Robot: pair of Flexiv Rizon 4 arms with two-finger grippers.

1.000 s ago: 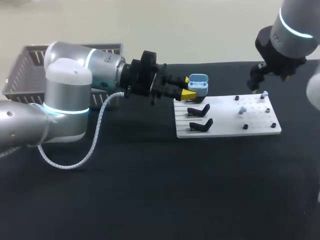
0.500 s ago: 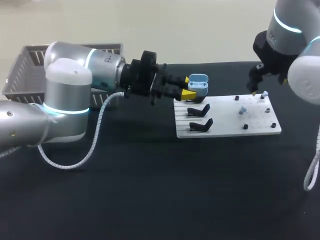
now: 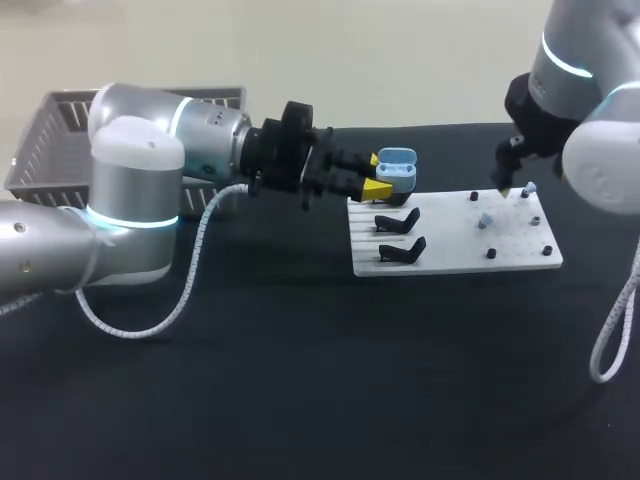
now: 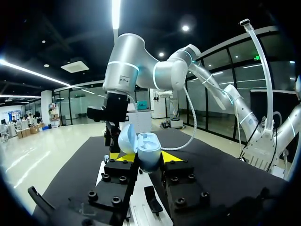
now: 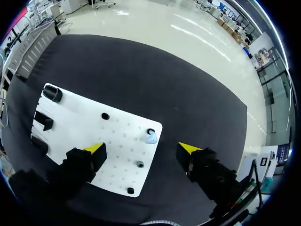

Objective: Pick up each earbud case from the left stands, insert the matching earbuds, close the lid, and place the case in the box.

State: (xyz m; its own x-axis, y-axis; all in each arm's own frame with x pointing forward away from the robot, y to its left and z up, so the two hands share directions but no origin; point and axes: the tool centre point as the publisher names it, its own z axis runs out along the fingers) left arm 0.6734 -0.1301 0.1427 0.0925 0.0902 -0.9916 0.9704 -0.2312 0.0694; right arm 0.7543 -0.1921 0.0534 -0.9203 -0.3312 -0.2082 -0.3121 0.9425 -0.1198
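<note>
Earbud case above board edge

Robotics lab, by every sign: a black tabletop is flanked by two silver arms, the left arm and the right arm. A white pegged fixture board is spread beneath the right arm's fingers, and a grey basket is parked well apart from them.
</note>
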